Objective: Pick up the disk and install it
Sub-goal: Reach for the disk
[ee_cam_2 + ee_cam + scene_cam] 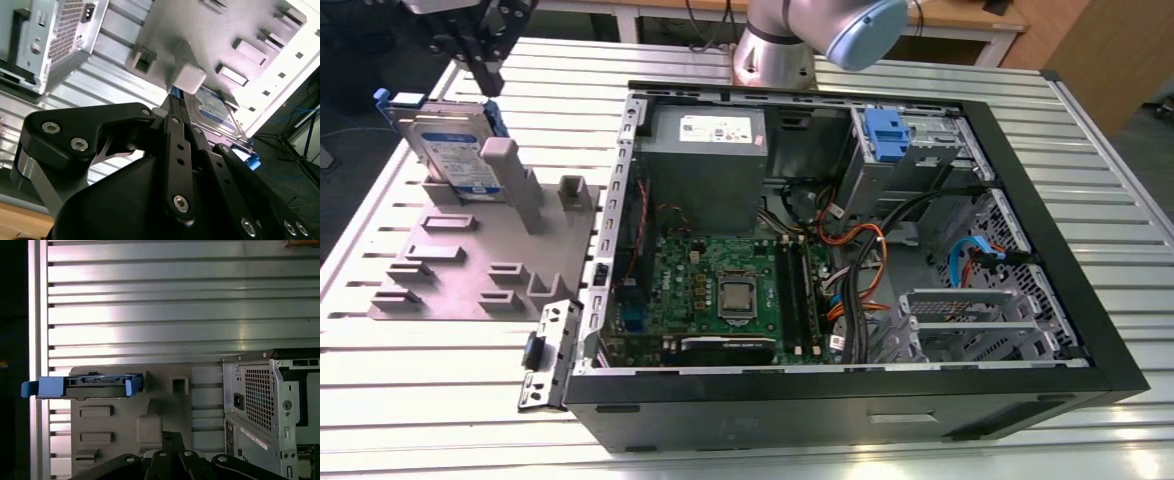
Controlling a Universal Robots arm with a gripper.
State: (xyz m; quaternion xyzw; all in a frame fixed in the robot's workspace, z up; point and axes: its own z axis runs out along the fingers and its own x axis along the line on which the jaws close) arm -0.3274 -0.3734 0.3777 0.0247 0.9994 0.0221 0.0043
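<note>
The disk (454,150) stands upright on its edge in a slot of a grey holder block (467,270) at the exterior view's left. It is silver with a white-and-blue label and blue rails. My gripper (487,85) hangs just above its top edge, apart from it, fingers shut with nothing between them. In the first wrist view the disk (85,385) shows edge-on with its blue rails sticking out, beyond my gripper (172,437). In the second wrist view my gripper (175,100) points toward the disk (215,107), which is partly hidden behind a post of the block.
An open black computer case (1067,250) lies on the slatted metal table (1107,130), to the exterior view's right of the block. Inside are a grey power-supply box (707,130), a drive cage with a blue latch (887,135), a motherboard (720,290) and cables. The case's rear panel (260,405) is beside the block.
</note>
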